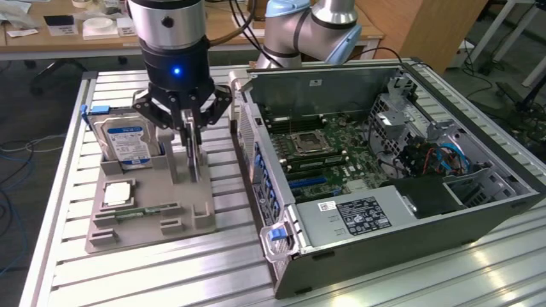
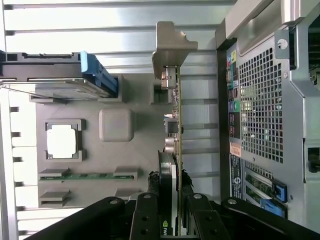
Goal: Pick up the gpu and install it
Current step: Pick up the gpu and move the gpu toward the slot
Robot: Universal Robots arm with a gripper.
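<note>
Gripping the gpu (image 1: 197, 163) (image 2: 167, 170) by its upper edge, your hand (image 1: 188, 125) (image 2: 169, 215) is drawn narrow, its black fingers (image 2: 145, 215) pressing on both faces of the card. You see the card held on edge above the grey tray (image 1: 183, 220) on the bench (image 1: 128, 275), just beside the open computer case (image 1: 477, 211) — a thin green board with dark parts and a silver bracket (image 2: 170, 42) at one end.
</note>
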